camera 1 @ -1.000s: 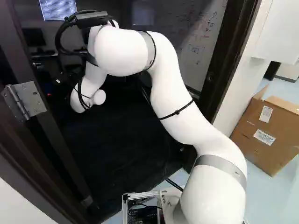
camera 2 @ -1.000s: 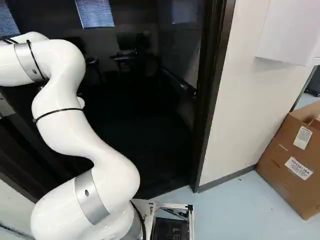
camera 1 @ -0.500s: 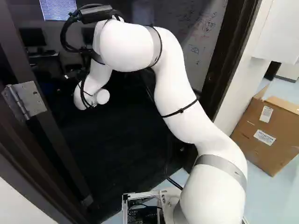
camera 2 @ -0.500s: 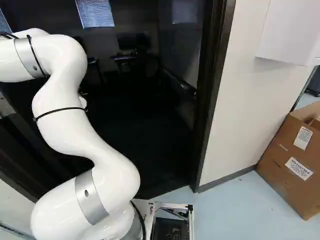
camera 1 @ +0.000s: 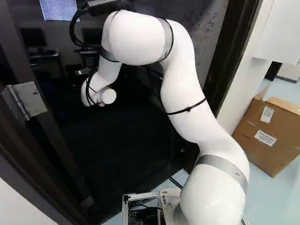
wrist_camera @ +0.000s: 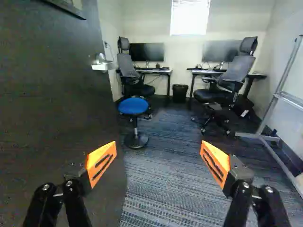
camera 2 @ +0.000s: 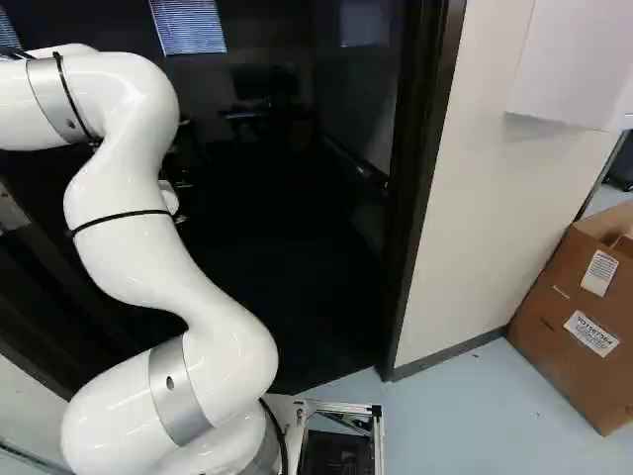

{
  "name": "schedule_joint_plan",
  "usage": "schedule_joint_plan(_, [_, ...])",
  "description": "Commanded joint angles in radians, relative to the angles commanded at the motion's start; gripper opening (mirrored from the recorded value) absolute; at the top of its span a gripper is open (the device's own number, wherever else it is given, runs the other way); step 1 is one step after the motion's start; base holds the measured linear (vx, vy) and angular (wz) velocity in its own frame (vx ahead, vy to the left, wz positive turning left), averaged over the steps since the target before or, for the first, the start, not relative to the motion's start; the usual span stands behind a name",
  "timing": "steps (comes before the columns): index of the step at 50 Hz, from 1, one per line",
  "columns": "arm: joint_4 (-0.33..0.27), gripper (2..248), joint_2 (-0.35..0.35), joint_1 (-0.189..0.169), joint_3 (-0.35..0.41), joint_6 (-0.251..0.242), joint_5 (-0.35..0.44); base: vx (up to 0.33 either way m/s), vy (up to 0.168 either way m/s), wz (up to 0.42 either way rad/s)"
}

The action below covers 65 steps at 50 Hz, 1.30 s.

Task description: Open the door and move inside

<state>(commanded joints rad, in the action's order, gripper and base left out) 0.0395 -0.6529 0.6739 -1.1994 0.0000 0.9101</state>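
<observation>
- The claw (wrist_camera: 158, 147) stands with fingers apart, holding nothing.
- The door (wrist_camera: 52, 104) is open beside it, its handle (wrist_camera: 102, 65) farther ahead.
- Best drive in slowly, arm (camera 1: 180, 103) clear of door and frame (camera 2: 423, 198).

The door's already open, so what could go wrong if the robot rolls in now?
The open gripper reaches out close beside the door, so it might bump it. The blue stool stands ahead and could get knocked. The arm might also scrape the dark door frame on the way through.
</observation>
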Motion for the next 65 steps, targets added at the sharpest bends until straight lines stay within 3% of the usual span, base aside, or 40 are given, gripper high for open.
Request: schedule_joint_plan(65, [0.013,247,0.2,-0.124,0.263,0.0,0.0,0.0,0.0,0.0])
